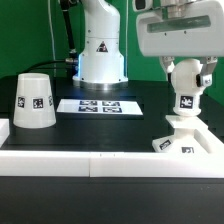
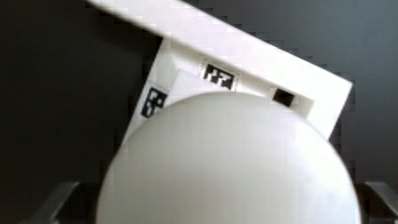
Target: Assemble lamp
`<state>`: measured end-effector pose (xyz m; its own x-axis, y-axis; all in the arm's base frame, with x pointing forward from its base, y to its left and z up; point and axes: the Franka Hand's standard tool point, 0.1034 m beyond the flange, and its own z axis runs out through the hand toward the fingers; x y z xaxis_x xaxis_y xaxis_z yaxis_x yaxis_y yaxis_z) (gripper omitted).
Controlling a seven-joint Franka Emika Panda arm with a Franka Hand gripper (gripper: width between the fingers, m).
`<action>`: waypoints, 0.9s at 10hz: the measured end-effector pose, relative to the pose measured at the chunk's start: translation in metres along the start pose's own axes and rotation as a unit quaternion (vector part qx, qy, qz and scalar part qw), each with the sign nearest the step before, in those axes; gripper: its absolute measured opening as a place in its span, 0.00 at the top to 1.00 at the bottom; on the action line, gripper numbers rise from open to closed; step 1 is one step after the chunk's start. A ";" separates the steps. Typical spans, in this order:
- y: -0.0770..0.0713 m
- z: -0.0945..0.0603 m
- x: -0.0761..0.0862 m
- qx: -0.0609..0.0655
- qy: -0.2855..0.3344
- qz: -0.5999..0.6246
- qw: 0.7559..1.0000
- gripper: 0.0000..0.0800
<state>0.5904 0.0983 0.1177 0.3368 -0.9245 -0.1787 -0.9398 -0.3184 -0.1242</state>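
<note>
My gripper is at the exterior view's right, shut on the round white bulb, which hangs upright with a tag on its stem. The bulb's lower end meets the top of the small white base block; I cannot tell whether it is seated. In the wrist view the bulb fills the space between my fingers, with my gripper around it, and the tagged base lies beyond it. The tapered shade stands wide end down at the exterior view's left, apart from my gripper.
The marker board lies flat in the middle of the black table. The robot's white pedestal stands behind it. A low white wall runs along the front and turns up at the right, beside the base.
</note>
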 end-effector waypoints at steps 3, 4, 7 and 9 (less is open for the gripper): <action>-0.005 0.000 0.008 0.013 -0.017 0.083 0.996 0.28; -0.005 0.001 0.006 0.012 -0.017 0.090 0.996 0.28; -0.006 0.001 0.002 0.006 -0.006 0.021 1.000 0.14; -0.008 0.000 0.000 0.003 -0.001 -0.103 0.995 0.13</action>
<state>0.5980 0.1012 0.1188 0.5225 -0.8392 -0.1506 -0.8503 -0.4999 -0.1647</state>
